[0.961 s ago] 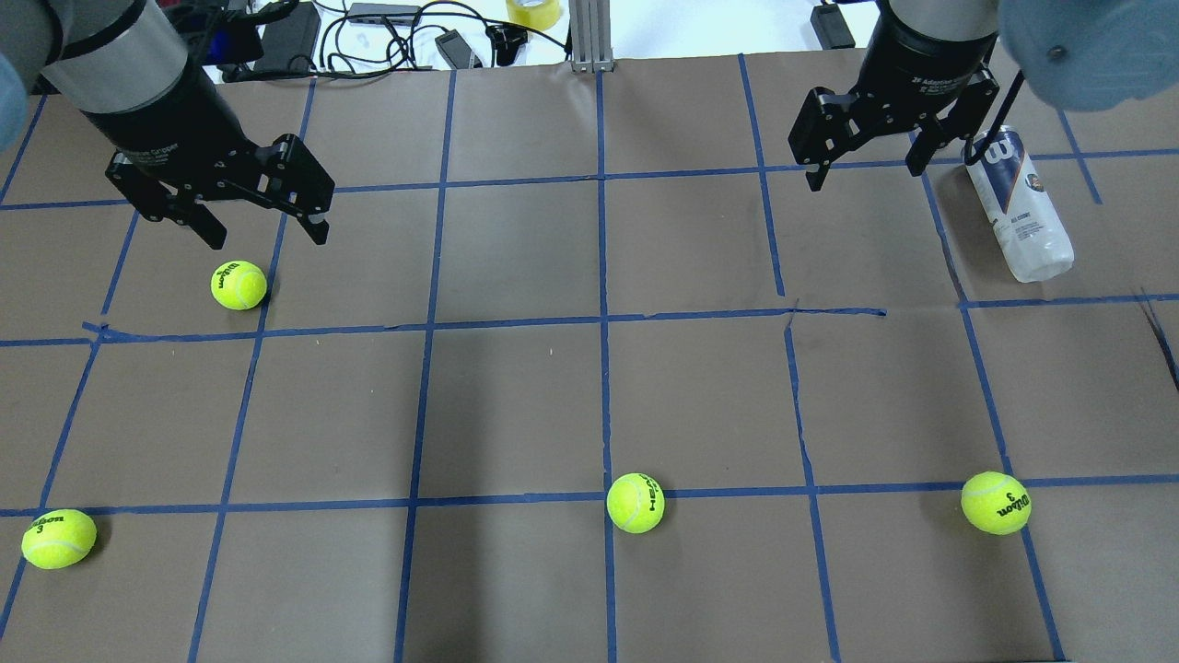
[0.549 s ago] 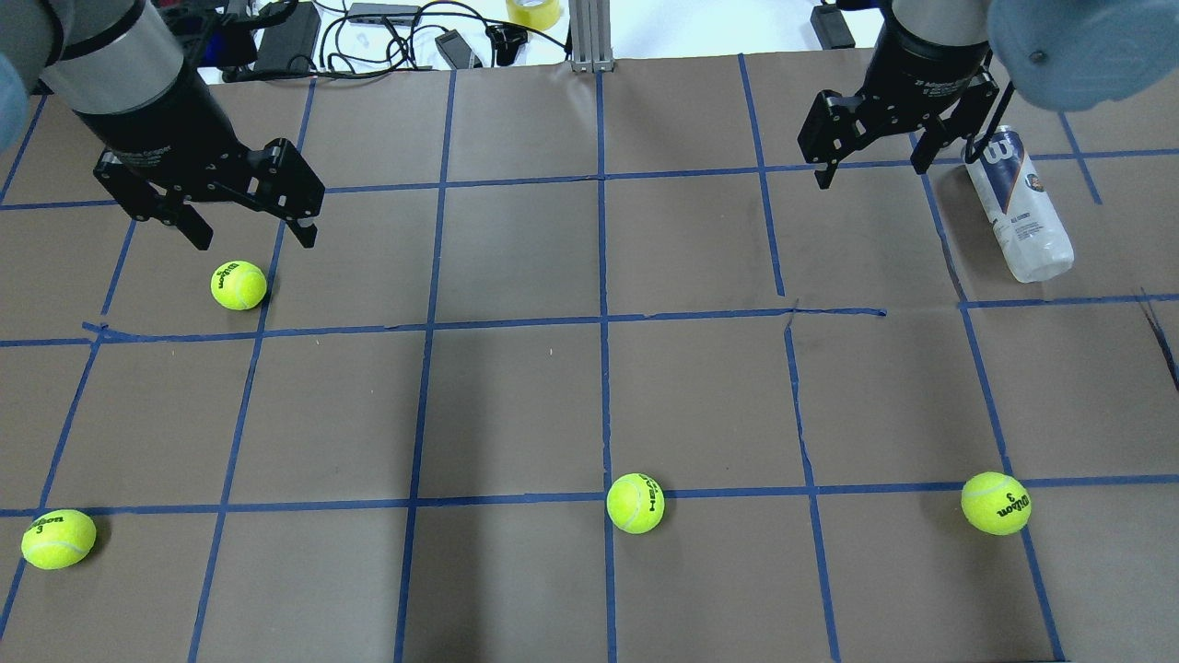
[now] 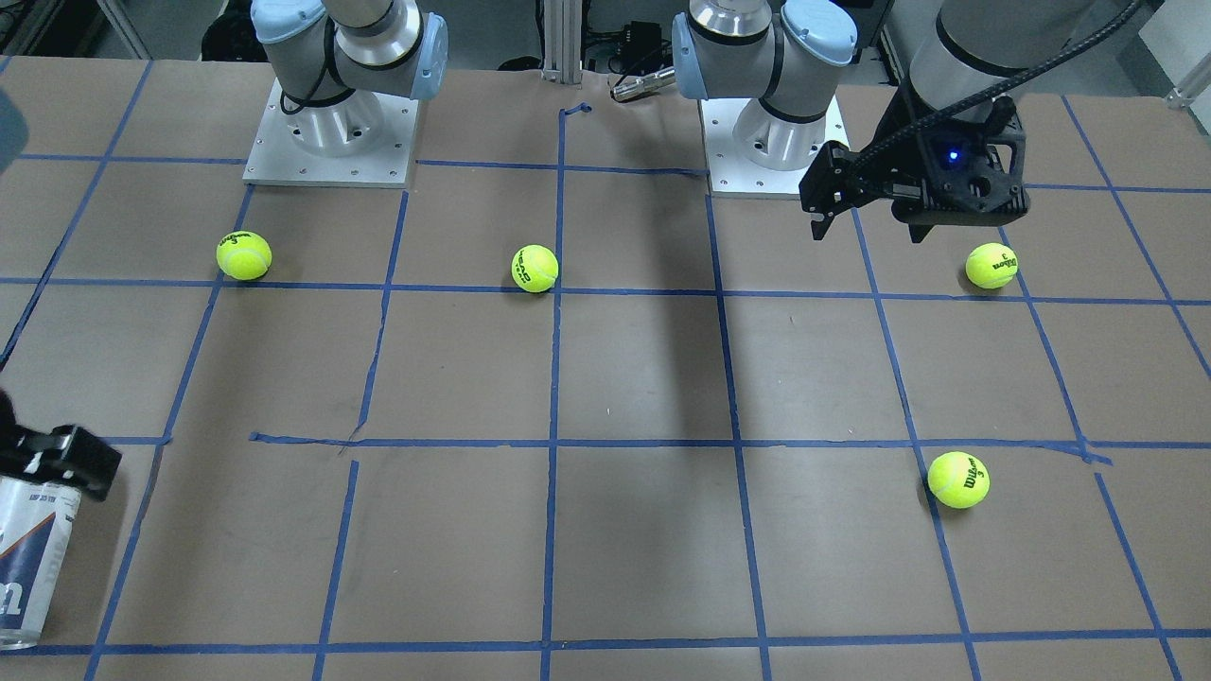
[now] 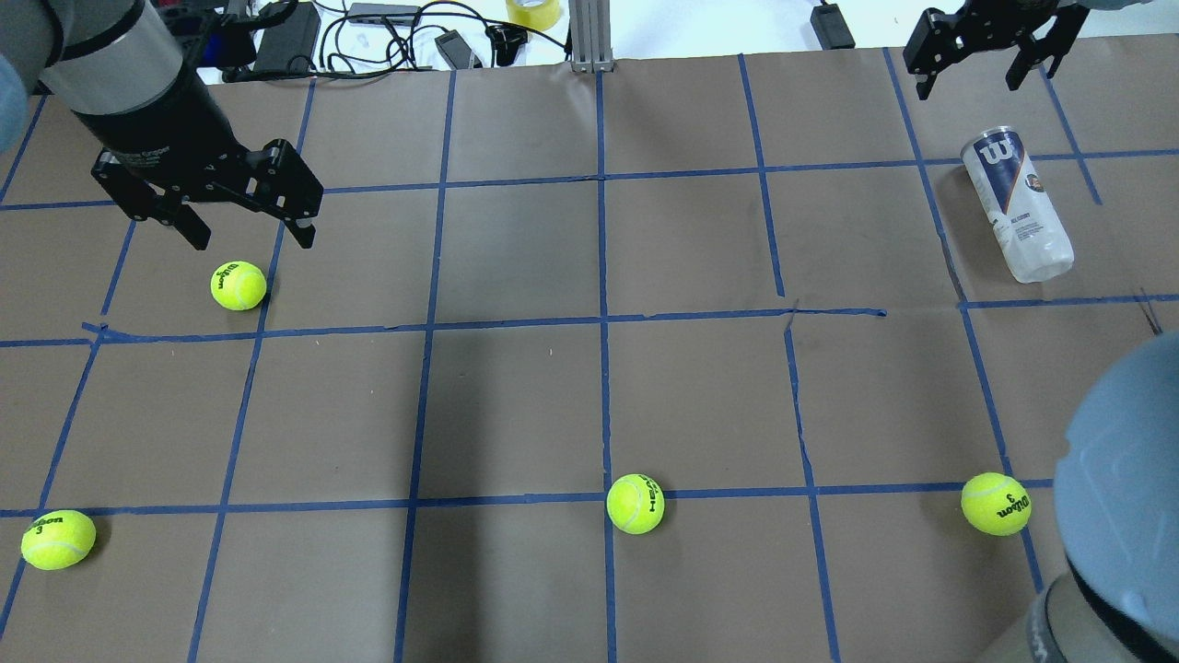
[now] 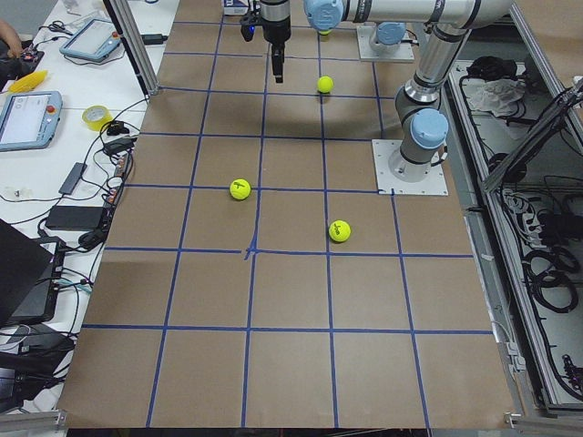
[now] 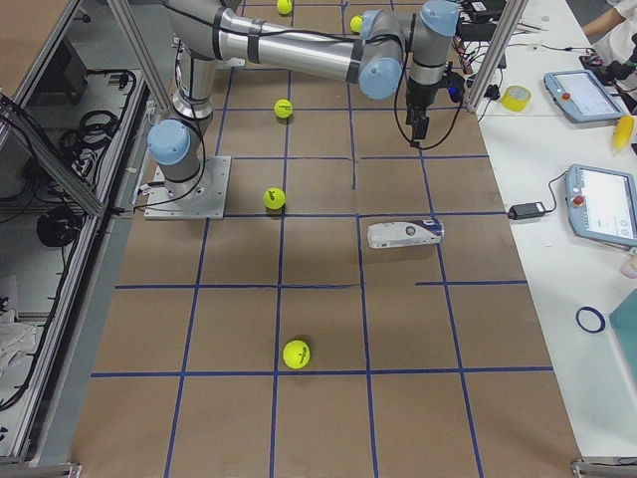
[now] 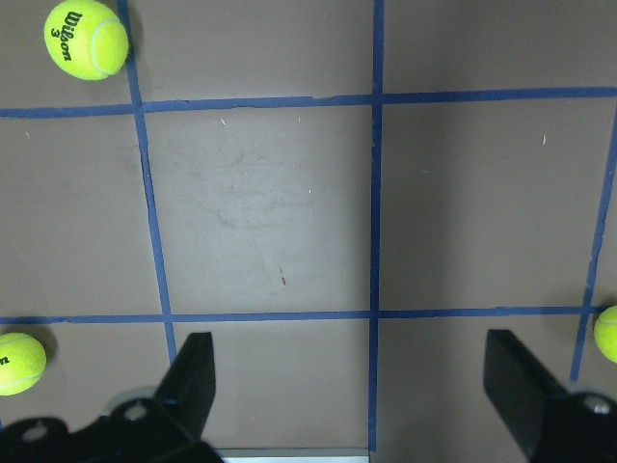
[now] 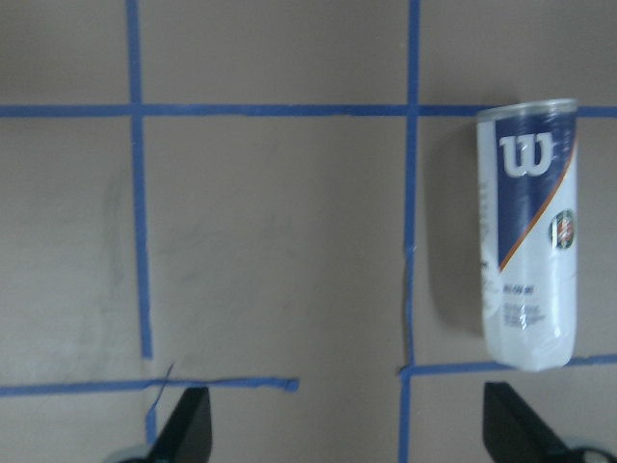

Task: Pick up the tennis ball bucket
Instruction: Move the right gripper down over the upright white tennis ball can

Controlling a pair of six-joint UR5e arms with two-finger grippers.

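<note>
The tennis ball bucket [image 4: 1017, 204] is a clear can with a white and navy label. It lies on its side at the table's far right, and it also shows in the right wrist view [image 8: 527, 231] and the front view [image 3: 28, 558]. My right gripper [image 4: 969, 85] is open and empty. It hovers past the can's rim end, near the far edge, apart from the can. Its fingers [image 8: 188, 424] frame the bottom of the wrist view. My left gripper [image 4: 250, 241] is open and empty above a tennis ball [image 4: 239, 284].
Other tennis balls lie at the near left [image 4: 58, 539], near middle [image 4: 636, 504] and near right [image 4: 996, 503]. My right arm's elbow [image 4: 1114, 479] fills the lower right corner. Cables and devices [image 4: 368, 37] lie beyond the far edge.
My right gripper has moved away from me and to the right, from beside the can's rim end toward the far edge, still open. The left gripper has hardly moved.
</note>
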